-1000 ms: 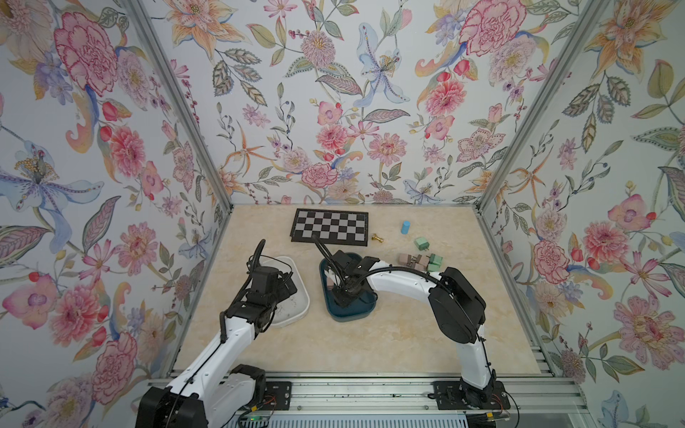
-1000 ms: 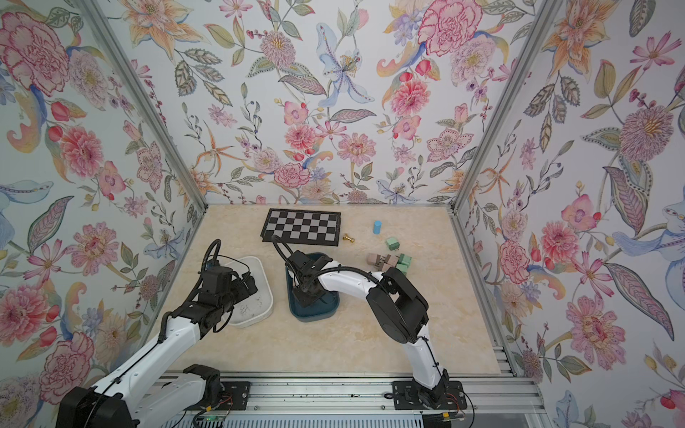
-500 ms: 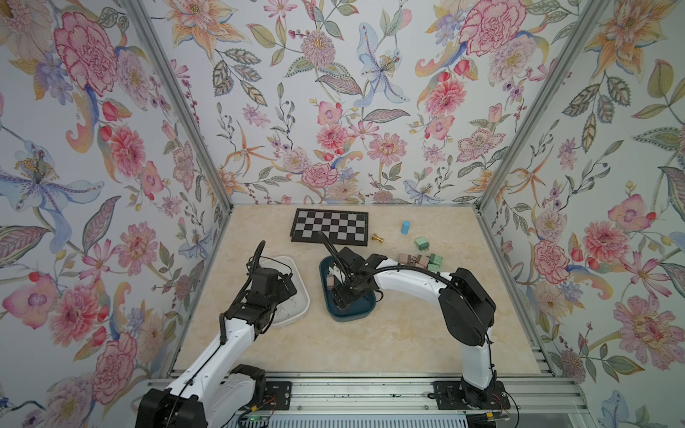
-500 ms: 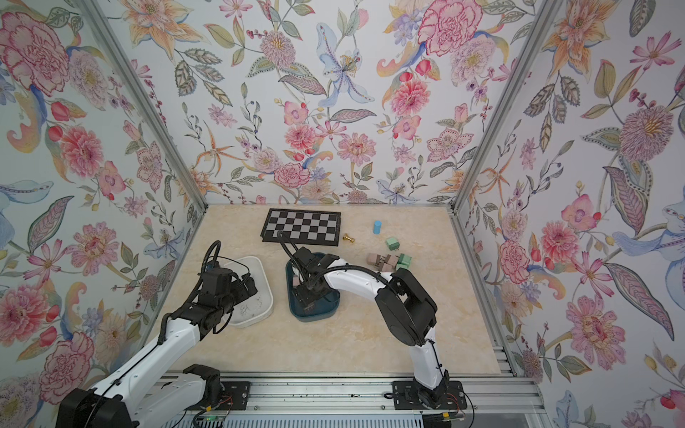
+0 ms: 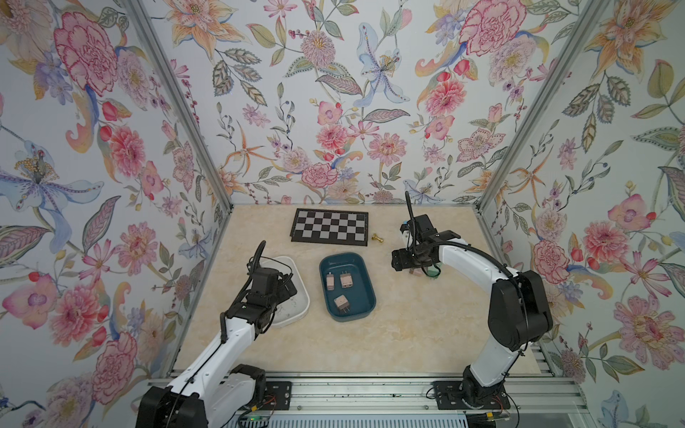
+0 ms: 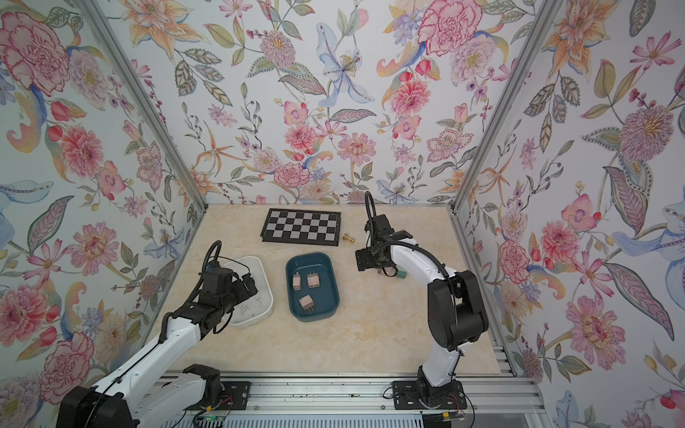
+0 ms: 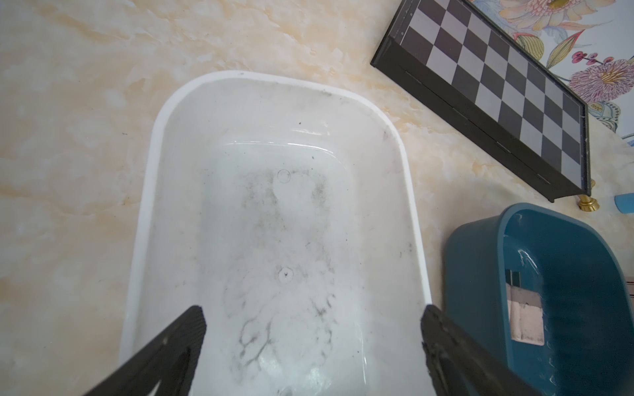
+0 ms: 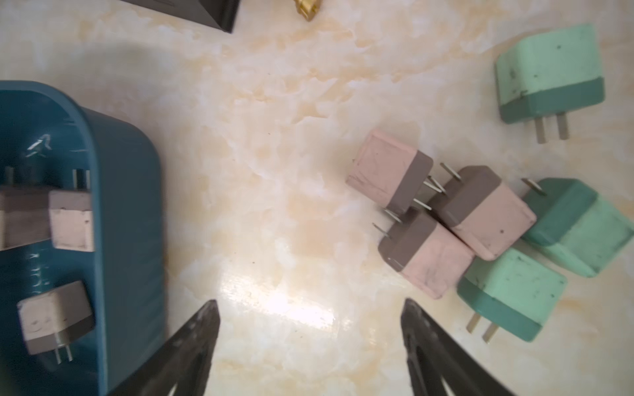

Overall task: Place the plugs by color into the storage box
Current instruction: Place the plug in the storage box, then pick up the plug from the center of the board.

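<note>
The teal storage box point(image 5: 361, 292) holds three pink plugs point(image 5: 341, 303) point(image 6: 306, 303). My right gripper point(image 5: 400, 261) point(image 8: 310, 308) hovers open and empty over bare table, between the teal box point(image 8: 130, 205) and a loose cluster. In that cluster, three pink plugs point(image 8: 429, 253) lie touching, with three mint green plugs point(image 8: 507, 291) beside them. In both top views my right arm hides most of the cluster; one green plug point(image 6: 400, 275) peeks out. My left gripper point(image 5: 287, 287) point(image 7: 314, 315) is open and empty above the white storage box point(image 7: 274, 75), which holds no plugs.
A black and grey checkerboard point(image 5: 330, 226) lies at the back of the table. A small brass piece point(image 5: 377, 237) sits by its right corner. The edge of a light blue cylinder point(image 7: 624, 202) shows in the left wrist view. Flowered walls enclose the table on three sides.
My right gripper opened over the teal box, left a pink plug there, and swung right and back toward the loose cluster. The left arm has not moved.
</note>
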`<action>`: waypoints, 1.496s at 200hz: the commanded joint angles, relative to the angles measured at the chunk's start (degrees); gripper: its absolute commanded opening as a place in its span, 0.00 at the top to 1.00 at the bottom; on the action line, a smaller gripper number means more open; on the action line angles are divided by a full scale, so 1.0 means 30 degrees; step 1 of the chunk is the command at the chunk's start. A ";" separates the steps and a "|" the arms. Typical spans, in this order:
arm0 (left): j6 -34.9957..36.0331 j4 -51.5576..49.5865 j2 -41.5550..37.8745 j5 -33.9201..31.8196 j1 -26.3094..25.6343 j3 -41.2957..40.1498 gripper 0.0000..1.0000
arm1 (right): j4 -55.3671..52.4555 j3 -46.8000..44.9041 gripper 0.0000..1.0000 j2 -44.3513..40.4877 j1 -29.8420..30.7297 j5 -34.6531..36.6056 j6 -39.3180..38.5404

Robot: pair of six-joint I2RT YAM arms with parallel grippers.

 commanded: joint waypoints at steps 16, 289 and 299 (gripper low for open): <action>-0.0068 -0.0423 -0.0142 -0.0256 -0.0190 -0.0075 0.01 | 0.0703 -0.0071 0.16 0.1369 -0.1348 -0.0456 -0.1493; -0.0053 0.0521 0.0802 0.0125 -0.0190 -0.0165 0.01 | 0.0767 -0.1228 0.63 0.0402 0.1489 0.0662 -0.0268; -0.0109 0.0570 0.0755 0.0128 -0.0197 -0.0203 0.01 | 0.0513 -0.0870 0.64 -0.0036 0.2194 0.0733 0.0148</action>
